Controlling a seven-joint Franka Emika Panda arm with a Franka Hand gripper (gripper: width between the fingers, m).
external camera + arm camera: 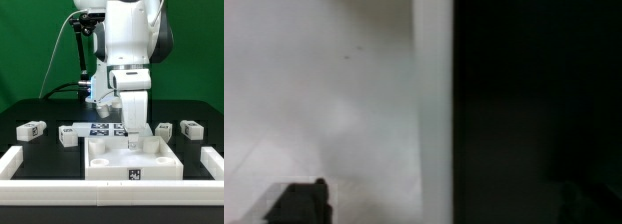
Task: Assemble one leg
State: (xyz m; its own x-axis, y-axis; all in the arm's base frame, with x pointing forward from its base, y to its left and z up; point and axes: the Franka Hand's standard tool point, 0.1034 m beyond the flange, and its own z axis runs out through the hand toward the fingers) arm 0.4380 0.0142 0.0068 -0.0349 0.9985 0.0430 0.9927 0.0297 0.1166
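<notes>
The white square tray-like piece (130, 165) lies at the front centre of the black table. My gripper (131, 142) points straight down onto its far part, very close to or touching its surface. Four small white tagged legs lie on the table: two on the exterior view's left (32, 128) (68, 136) and two on its right (163, 130) (190, 128). In the wrist view my gripper (434, 205) hangs just above a blurred white surface (331, 100) beside a dark area. One dark fingertip (299, 202) shows; the other is barely visible in the dark. The jaws stand wide apart and hold nothing.
The marker board (103, 127) lies just behind the square piece. Low white walls border the table on the exterior view's left (15, 160), right (210, 160) and front (110, 203). A green backdrop stands behind the arm.
</notes>
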